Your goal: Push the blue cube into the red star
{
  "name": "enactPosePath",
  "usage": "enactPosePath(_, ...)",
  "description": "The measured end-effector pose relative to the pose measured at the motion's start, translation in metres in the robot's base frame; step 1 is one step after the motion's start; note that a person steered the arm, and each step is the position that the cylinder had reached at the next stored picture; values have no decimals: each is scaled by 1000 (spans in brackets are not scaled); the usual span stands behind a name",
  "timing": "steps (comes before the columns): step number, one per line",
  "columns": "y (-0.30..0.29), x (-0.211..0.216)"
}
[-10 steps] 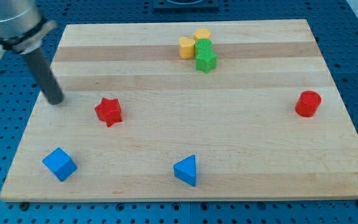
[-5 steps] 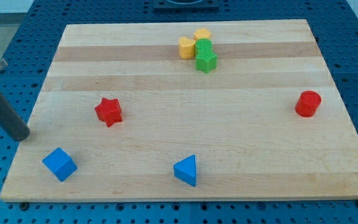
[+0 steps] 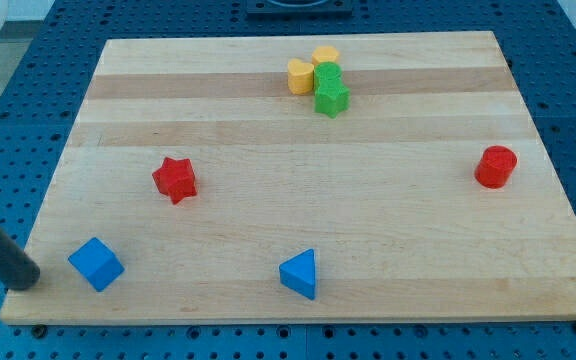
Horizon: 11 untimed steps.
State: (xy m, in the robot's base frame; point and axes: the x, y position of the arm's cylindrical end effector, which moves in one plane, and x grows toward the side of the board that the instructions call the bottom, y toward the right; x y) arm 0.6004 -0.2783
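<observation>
The blue cube [image 3: 96, 264] sits near the bottom left corner of the wooden board [image 3: 298, 180]. The red star [image 3: 175, 179] lies above and to the right of it, about a block's width of bare wood between them and more. My tip [image 3: 25, 280] is at the board's left edge, just left of the blue cube and slightly below its middle, with a small gap between them. The rod rises off toward the view's left.
A blue triangle [image 3: 299, 274] lies at the bottom middle. A red cylinder [image 3: 495, 166] stands at the right. Two yellow blocks [image 3: 300, 76] [image 3: 325, 55] and two green blocks [image 3: 331, 97] [image 3: 327, 73] cluster at the top middle.
My tip has moved down the view's left side, from above and left of the red star to beside the blue cube. No block has moved.
</observation>
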Motion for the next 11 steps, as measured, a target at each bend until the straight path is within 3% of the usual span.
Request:
enactPosePath(3,73,16)
enactPosePath(4,78,-14)
enactPosePath(8,34,-1)
enactPosePath(10,42,-68)
enactPosePath(11,81,-104)
